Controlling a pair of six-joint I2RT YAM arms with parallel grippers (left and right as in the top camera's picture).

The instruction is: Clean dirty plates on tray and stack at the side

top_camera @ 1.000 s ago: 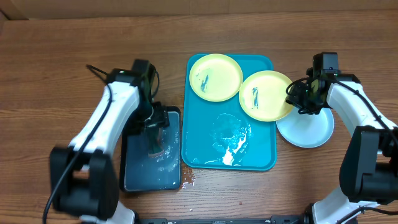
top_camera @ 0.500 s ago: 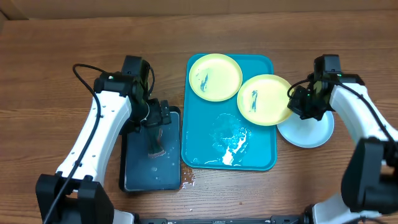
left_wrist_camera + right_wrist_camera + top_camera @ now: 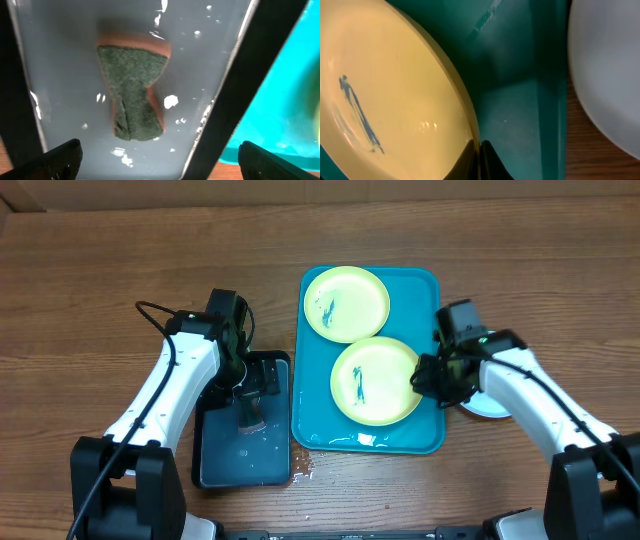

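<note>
On turquoise plastic tray (image 3: 310, 385): smeared yellow-green round plate (image 3: 375, 380) now sits mid-tray for scrubbing, right gripper (image 3: 425, 377) clamped on it.
Over green sponge (image 3: 132, 92): left gripper (image 3: 250, 385) apart.

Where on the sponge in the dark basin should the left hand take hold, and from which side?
Across its pinched middle, straight down from above. The sponge lies flat, green face up, in the basin, so only its long side edges are free, and the basin walls would likely block a sideways approach. The open left hand hangs above it, fingers either side.
</note>
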